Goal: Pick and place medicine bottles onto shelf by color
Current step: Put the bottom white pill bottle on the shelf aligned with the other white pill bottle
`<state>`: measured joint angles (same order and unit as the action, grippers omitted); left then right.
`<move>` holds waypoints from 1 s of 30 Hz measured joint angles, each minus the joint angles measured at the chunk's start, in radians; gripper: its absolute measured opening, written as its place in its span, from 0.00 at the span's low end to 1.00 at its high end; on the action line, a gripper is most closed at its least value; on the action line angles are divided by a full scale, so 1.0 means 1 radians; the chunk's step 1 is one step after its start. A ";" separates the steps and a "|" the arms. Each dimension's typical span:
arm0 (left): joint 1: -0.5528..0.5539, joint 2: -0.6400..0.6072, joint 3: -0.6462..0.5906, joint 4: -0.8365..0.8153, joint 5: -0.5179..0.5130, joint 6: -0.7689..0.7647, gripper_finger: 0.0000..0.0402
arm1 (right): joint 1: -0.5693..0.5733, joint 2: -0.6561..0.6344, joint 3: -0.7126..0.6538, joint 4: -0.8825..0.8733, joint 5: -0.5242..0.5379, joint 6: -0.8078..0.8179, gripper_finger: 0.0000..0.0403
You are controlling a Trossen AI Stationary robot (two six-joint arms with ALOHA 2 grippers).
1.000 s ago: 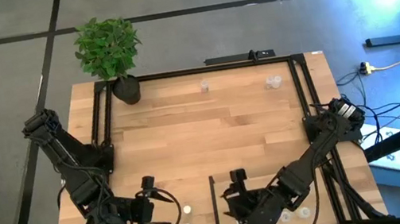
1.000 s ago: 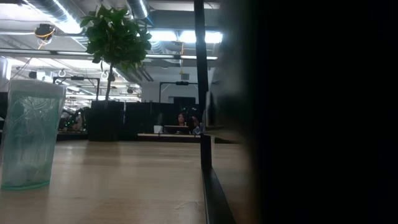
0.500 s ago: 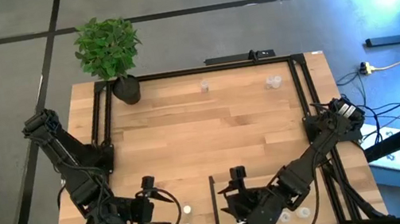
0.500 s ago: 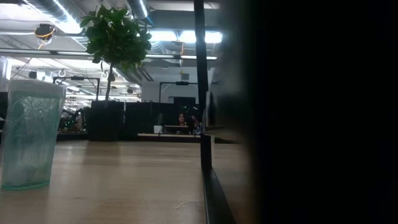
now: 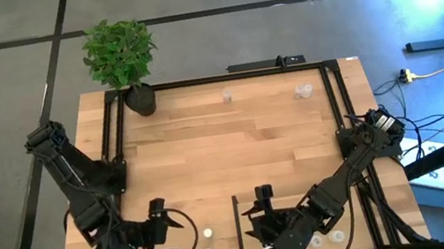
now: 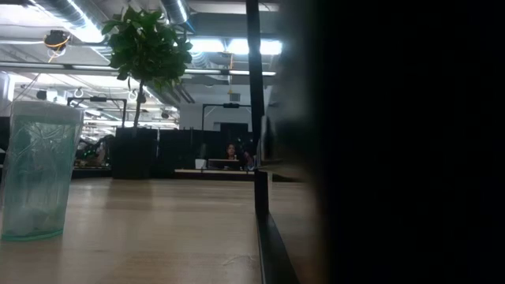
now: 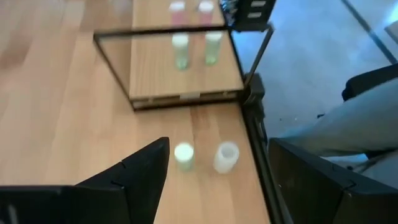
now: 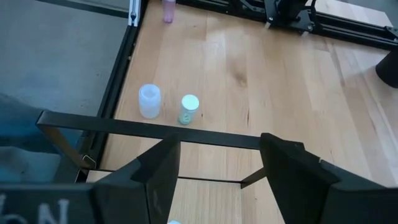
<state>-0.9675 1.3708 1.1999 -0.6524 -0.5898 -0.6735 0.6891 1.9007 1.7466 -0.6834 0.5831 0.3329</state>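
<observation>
Low view right half blacked out; bottle (image 6: 38,170) edge-cropped.

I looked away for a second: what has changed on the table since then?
The left gripper drew back a little toward the table's left near corner, open and holding nothing. The right gripper, the bottles near both arms and the two at the far edge stayed put.

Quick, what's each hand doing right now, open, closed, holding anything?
Left hand: open, holding nothing.
Right hand: open, holding nothing.
</observation>
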 joint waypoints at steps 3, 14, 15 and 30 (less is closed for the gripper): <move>-0.011 0.003 0.000 -0.048 -0.001 -0.080 0.66 | 0.000 0.000 0.000 0.000 0.000 0.000 0.55; 0.025 0.190 0.000 -0.038 -0.019 -0.121 0.66 | 0.000 0.000 0.000 0.002 0.000 0.000 0.55; 0.033 0.207 0.000 -0.033 -0.019 -0.140 0.66 | 0.000 0.000 0.000 0.001 0.000 0.000 0.55; 0.019 0.302 0.000 0.149 0.059 -0.157 0.66 | 0.002 0.000 0.010 0.005 -0.008 -0.001 0.55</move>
<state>-0.9485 1.6730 1.1999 -0.5035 -0.5312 -0.8308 0.6910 1.9007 1.7564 -0.6781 0.5747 0.3321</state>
